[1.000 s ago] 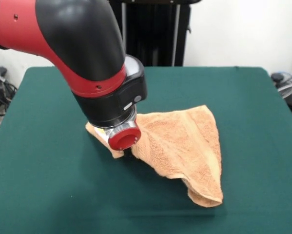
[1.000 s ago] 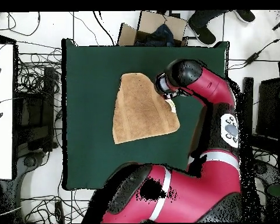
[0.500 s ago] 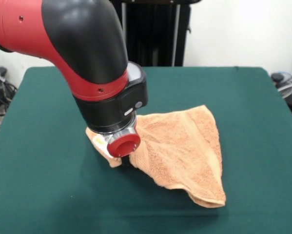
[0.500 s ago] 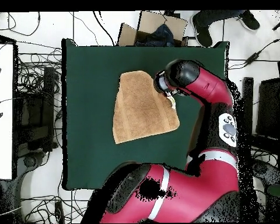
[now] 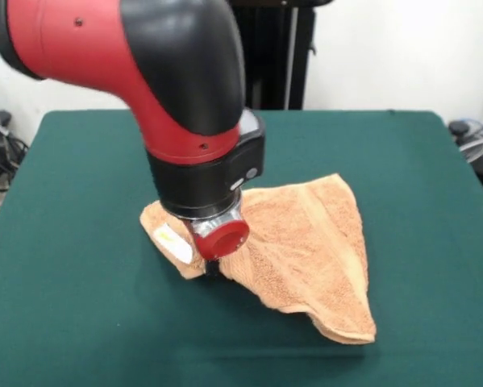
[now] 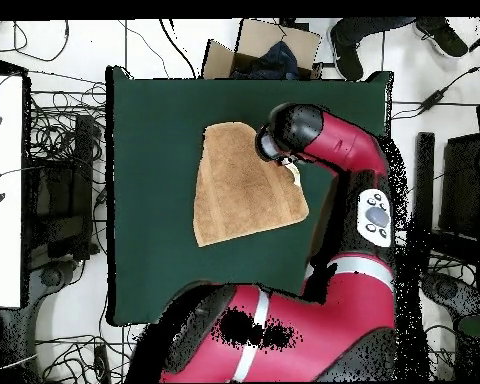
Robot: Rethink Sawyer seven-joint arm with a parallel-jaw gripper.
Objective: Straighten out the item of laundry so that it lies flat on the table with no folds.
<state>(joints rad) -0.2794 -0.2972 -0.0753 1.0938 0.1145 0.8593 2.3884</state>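
Your arm (image 5: pixel 176 97) comes down over the towel (image 5: pixel 306 242), wrist housing and its red end cap (image 5: pixel 222 237) sitting right above the cloth's folded corner. The fingers (image 5: pixel 212 269) are hidden under that cap in the front view, with only a dark sliver showing below it at the towel's edge. From above the wrist (image 6: pixel 284 135) covers them fully. So you cannot tell if the fingers are open, closed, or gripping cloth.

The towel lies on the green worktop (image 5: pixel 80 306), roughly mid-surface in the overhead view (image 6: pixel 242 185). It is not flat: it reads as a rough triangle, doubled over on itself. From the fingers it spreads away to one side, up to a raised peak and down to a rounded folded tip at the near edge of the worktop side. That tip shows two layers with a lip curling up. A woven band runs along the long edge on the far side from the fingers.

The white label (image 5: pixel 173 243) with yellow print sits just beside the fingers, on the small flap of towel that pokes out on the opposite side from the main spread. In the overhead view the label peeks out next to the wrist (image 6: pixel 294 172).

Off the worktop, a cardboard box (image 6: pixel 259 50) sits past one edge, cables litter the floor, and a person's shoes (image 6: pixel 349 58) show at the top of the overhead view.
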